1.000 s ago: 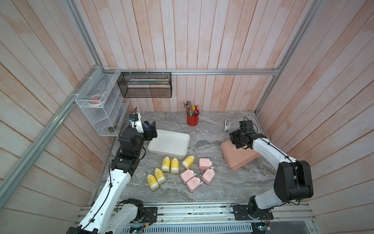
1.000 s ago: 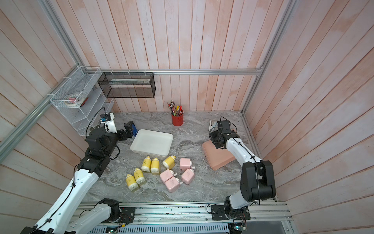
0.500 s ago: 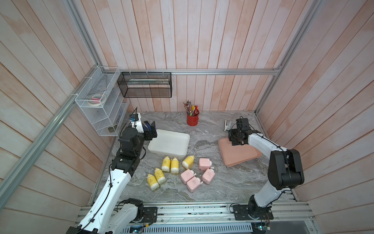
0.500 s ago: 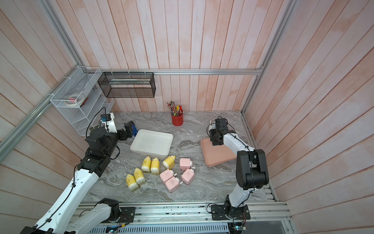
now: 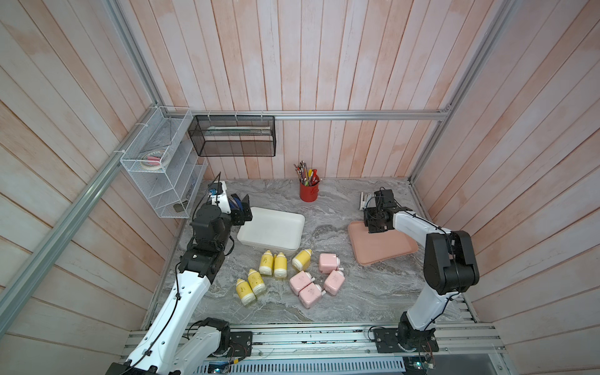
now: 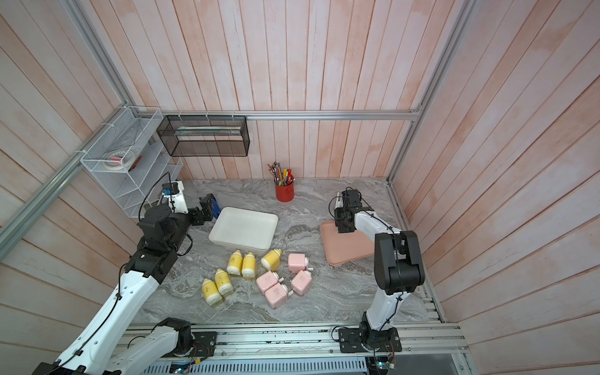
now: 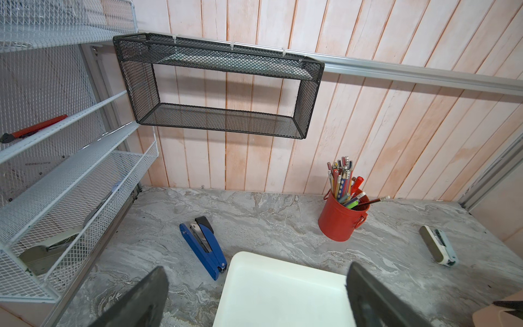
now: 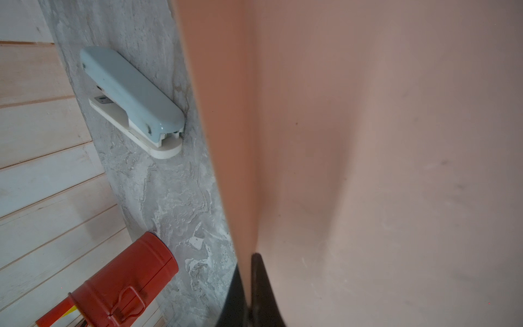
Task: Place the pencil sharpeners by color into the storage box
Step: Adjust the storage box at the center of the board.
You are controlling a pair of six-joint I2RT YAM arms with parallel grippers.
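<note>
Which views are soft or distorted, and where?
Right wrist: the pink tray fills the frame, its near rim smeared out of focus; the pale blue stapler is sharp. Left wrist: red pencil cup crisp, wall planks splay toward the edges. Both top views: even light, soft shadows, no glare.

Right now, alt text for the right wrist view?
The right gripper is shut on the rim of a pink tray filling most of the view. A pale blue stapler and red pencil cup sit on the marble table.
</note>
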